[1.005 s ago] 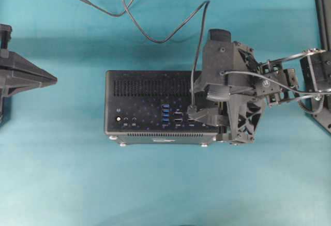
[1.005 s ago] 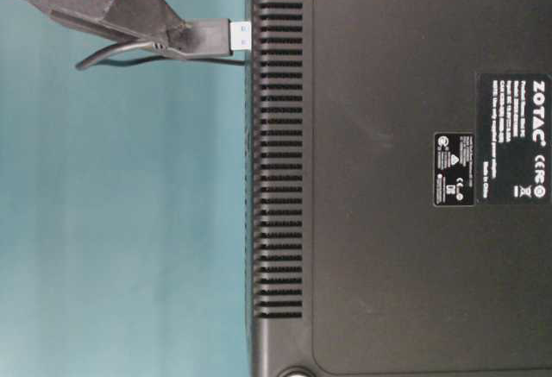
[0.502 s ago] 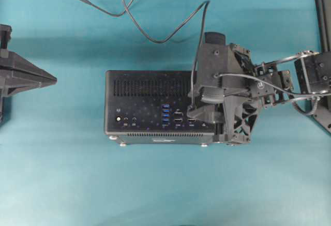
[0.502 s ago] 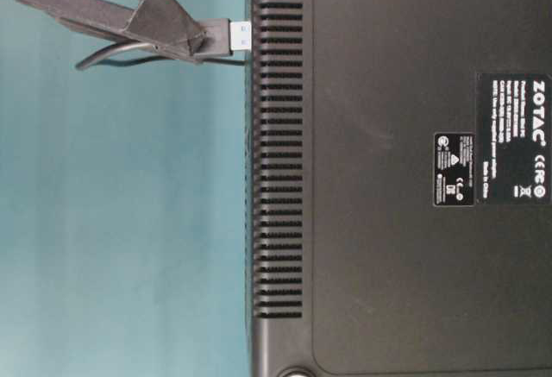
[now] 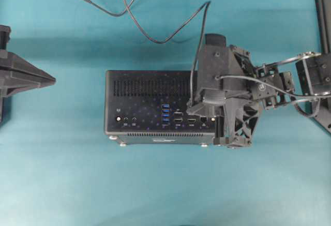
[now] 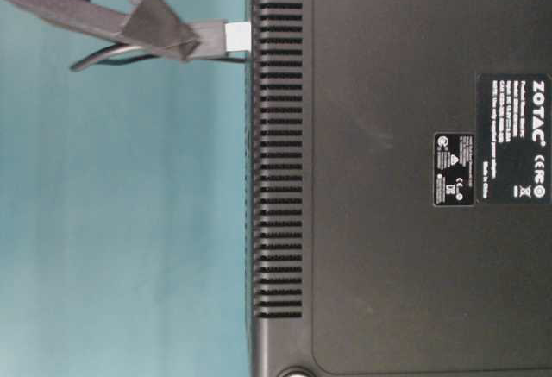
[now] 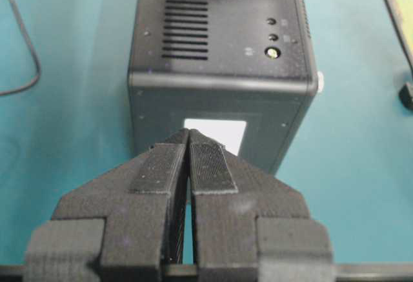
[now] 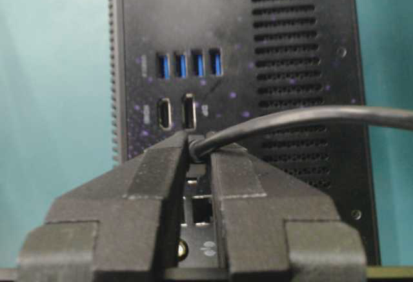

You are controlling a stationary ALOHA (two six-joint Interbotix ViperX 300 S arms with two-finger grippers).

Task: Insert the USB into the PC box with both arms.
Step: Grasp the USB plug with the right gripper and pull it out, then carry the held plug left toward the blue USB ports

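Right jaws pinch USB (image 8: 197, 146) over PC box (image 8: 290, 50)

The PC box (image 6: 414, 179) is looking like matt black metal. The gripper pads (image 7: 210, 169) are showing ribbed, grainy plastic, and the teal table (image 5: 165, 184) is looking matt.

PC box (image 5: 150, 107) black, slotted grille, dotted perforations, blue ports (image 5: 165, 113); USB (image 5: 155, 37) cable dark grey; table (image 5: 155, 184) teal

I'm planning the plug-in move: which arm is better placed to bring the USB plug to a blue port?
Right, probably. Its gripper is shut on the USB above the PC box; the left gripper is shut, empty, at the box's end.
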